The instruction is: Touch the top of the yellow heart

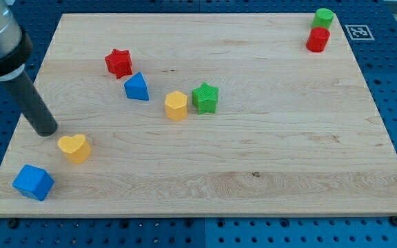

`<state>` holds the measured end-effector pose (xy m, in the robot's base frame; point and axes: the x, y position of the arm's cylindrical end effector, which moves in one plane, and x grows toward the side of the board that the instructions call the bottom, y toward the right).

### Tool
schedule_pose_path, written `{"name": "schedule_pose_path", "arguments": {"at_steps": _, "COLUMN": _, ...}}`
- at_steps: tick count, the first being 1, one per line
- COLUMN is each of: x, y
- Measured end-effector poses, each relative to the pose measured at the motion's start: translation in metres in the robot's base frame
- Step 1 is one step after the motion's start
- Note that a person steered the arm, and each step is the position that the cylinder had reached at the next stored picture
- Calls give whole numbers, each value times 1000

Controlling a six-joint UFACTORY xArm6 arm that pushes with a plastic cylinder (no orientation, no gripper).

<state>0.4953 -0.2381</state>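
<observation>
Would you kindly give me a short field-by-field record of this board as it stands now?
tip: my tip, just up-left of the yellow heart, apart from it
lower left: blue cube
centre-left: red star, blue triangle
centre: yellow hexagon touching the green star
top right: green cylinder above red cylinder
surface: wooden board

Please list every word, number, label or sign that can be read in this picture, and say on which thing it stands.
There is no readable word or number.
One sign only: a black-and-white square marker, a pattern without letters, beside the wooden board's top right corner.
The blocks carry no writing.
</observation>
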Motion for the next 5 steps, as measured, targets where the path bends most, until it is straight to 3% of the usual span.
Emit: {"name": "schedule_pose_path", "arguments": {"at_steps": 5, "x": 11, "y": 53}}
